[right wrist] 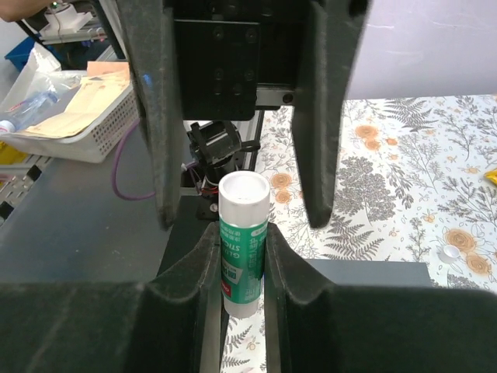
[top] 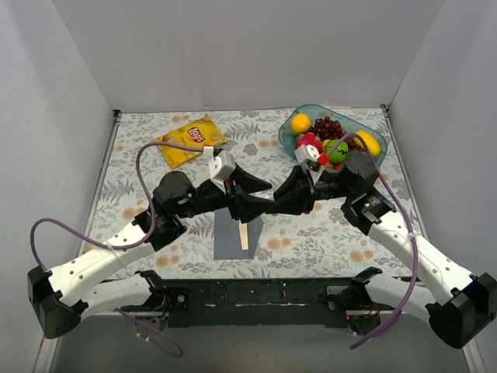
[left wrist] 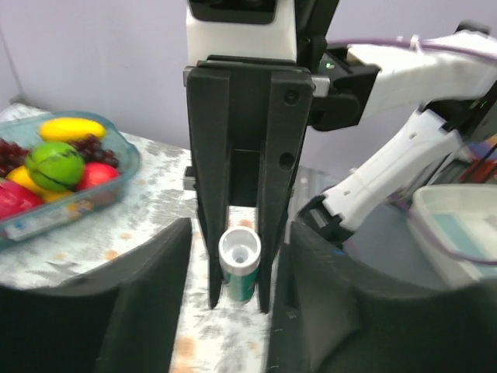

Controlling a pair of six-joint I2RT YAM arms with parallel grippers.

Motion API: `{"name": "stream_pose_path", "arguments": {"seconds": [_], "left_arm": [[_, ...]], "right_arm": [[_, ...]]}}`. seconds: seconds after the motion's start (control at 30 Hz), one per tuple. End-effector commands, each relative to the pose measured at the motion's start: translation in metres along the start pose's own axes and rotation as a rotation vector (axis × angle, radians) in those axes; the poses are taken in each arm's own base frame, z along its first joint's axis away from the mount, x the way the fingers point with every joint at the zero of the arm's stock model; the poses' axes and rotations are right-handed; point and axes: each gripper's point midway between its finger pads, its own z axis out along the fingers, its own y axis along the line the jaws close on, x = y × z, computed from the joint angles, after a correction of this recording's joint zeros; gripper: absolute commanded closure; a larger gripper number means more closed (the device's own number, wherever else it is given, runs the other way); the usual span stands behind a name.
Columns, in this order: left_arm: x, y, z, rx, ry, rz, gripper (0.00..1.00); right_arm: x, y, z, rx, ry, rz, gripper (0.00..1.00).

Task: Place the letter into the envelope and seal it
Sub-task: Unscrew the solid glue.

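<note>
Finding the right gripper (right wrist: pixel 242 249) clamped on a green-and-white glue stick (right wrist: pixel 244 198) — left gripper (right wrist: pixel 242 219) parted, astride its white end. We place the slate-blue paper envelope (top: pixel 228 242) just below them, lengthwise near-to-far.

Both arms reach inward from the table's (top: pixel 342 233) near edge, elbows bent, and meet tip to tip above its middle. The left gripper (top: pixel 264 198) stands parted, flanking the right gripper (top: pixel 281 200), whose fingers (right wrist: pixel 186 280) pinch a glue stick (right wrist: pixel 243 241).

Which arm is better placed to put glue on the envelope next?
Right, probably. The right gripper is shut on the glue stick, over the envelope. The left gripper stands open around the stick's far end, holding nothing.
</note>
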Motion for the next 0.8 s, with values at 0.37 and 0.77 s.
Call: {"name": "stream_pose_path", "arguments": {"seconds": [0.37, 0.77], "left_arm": [[-0.051, 0.082, -0.064, -0.59, -0.317, -0.016, 0.1], [-0.046, 0.1, -0.09, -0.726, -0.374, -0.035, 0.07]], "right_arm": [[-0.021, -0.046, -0.002, 0.32, -0.108, 0.149, 0.99], [-0.034, -0.065, -0.013, 0.517, -0.298, 0.581, 0.99]]}}
